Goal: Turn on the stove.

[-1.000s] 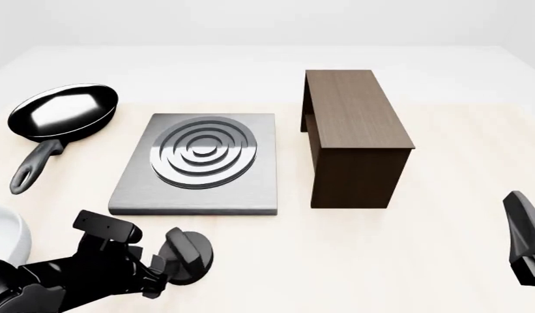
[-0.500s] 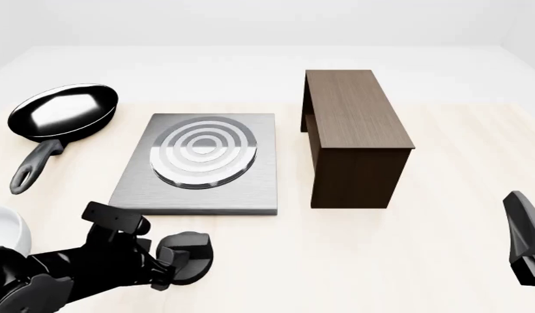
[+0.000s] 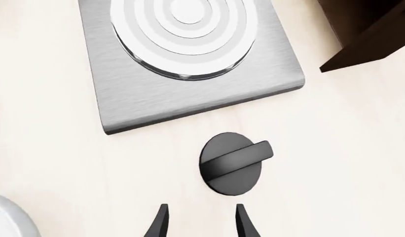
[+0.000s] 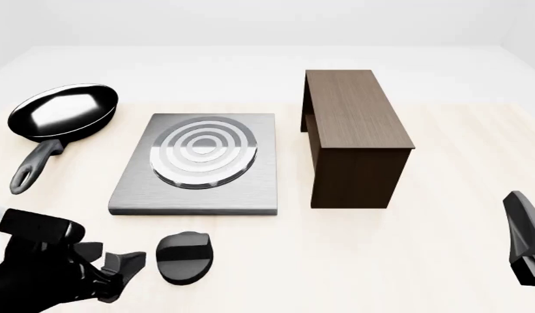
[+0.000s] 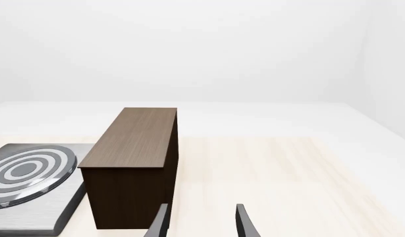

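Observation:
The stove (image 4: 197, 182) is a brushed-grey slab with bright, pale burner rings (image 4: 204, 151) at centre left of the table. Its black knob (image 4: 184, 256) lies on the table just in front of the slab, with its ridge turned slantwise. My left gripper (image 4: 119, 274) is open a short way left of the knob and does not touch it. In the left wrist view the knob (image 3: 232, 162) sits just beyond the parted fingertips of the left gripper (image 3: 201, 224), with the stove (image 3: 189, 94) past it. My right gripper (image 4: 524, 241) hangs at the right edge; in its wrist view the right gripper (image 5: 201, 224) is open and empty.
A black frying pan (image 4: 63, 111) lies left of the stove. A dark brown wooden stand (image 4: 354, 134) rises right of it and is also in front of the right gripper as the stand (image 5: 133, 168). A pale rounded bowl edge (image 3: 8, 219) shows by the left arm.
The left gripper has let go of the knob and pulled back to the left. The knob's ridge has turned, and the burner rings went from dark to bright. The right arm stayed still.

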### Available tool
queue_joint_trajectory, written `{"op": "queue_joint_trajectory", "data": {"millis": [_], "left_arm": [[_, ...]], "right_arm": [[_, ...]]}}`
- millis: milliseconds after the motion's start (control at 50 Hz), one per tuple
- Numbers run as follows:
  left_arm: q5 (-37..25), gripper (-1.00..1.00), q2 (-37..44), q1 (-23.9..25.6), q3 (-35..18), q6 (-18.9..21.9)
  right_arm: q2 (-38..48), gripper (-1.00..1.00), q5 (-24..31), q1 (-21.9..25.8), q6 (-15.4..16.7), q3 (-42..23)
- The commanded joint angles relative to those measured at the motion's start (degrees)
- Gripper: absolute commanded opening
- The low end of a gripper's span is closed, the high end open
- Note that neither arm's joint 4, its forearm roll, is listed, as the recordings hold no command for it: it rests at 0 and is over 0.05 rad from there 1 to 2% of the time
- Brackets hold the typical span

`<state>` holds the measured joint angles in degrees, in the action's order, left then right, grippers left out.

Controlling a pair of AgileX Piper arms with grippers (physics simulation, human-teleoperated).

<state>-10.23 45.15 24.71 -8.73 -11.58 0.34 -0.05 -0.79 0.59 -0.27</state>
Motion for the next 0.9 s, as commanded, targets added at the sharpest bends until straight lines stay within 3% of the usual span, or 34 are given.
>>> {"op": "queue_joint_trajectory", "data": {"millis": [20, 280, 900], "left_arm": [[-14.8, 1.0, -14.3, -6.0, -6.4, 3.5], [-18.4, 1.0, -15.2, -13.7, -14.4, 6.6], [-15.4, 1.0, -7.9, -25.6, -26.2, 9.0]], "right_arm": [[0.0, 1.0, 0.0, 0.0, 0.0, 0.0], [0.0, 1.0, 0.0, 0.0, 0.0, 0.0], [0.0, 1.0, 0.0, 0.0, 0.0, 0.0]]}}
